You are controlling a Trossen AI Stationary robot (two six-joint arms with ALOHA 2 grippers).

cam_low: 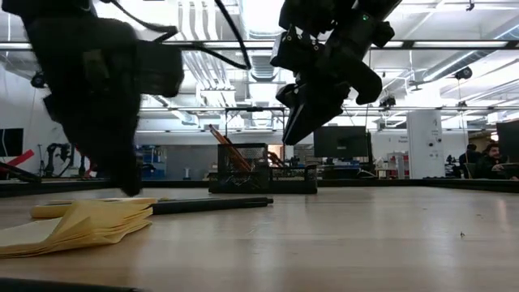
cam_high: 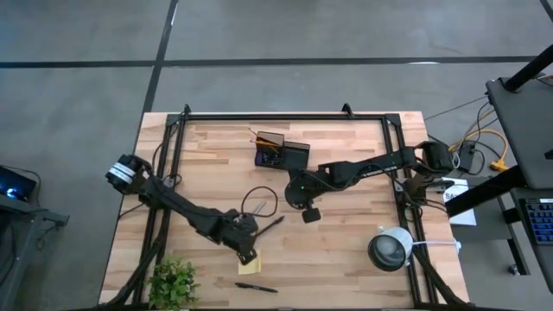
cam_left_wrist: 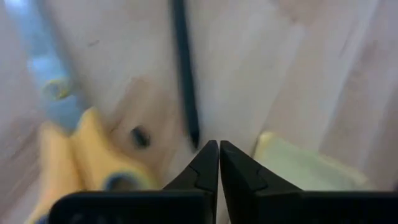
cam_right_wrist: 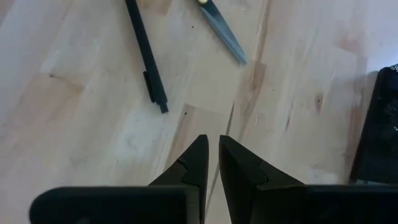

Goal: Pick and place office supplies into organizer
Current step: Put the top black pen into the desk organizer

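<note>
1. Left claw: low over the near part of the worktop, fingers together with nothing between them, as the left wrist view shows.
2. Sticky-note pad: yellow, lying flat directly under and just beside the left claw tip; in the low view its sheets look slightly fanned.
3. Scissors: yellow handles close beside the left claw; blades not clearly resolved.
4. Black pen: just beyond the left claw, lying flat between the two claws; also seen in the low view.
5. A second black pen: nearer the worktop edge than the left claw, beside the green plant.
6. Right claw: raised above mid-worktop, fingers nearly together with a narrow gap, empty.
7. Organizer: dark box on the far side, beyond the right claw, apart from it; an orange pencil leans out of one compartment.
8. Round lamp: off to the right claw's outer side.
</note>
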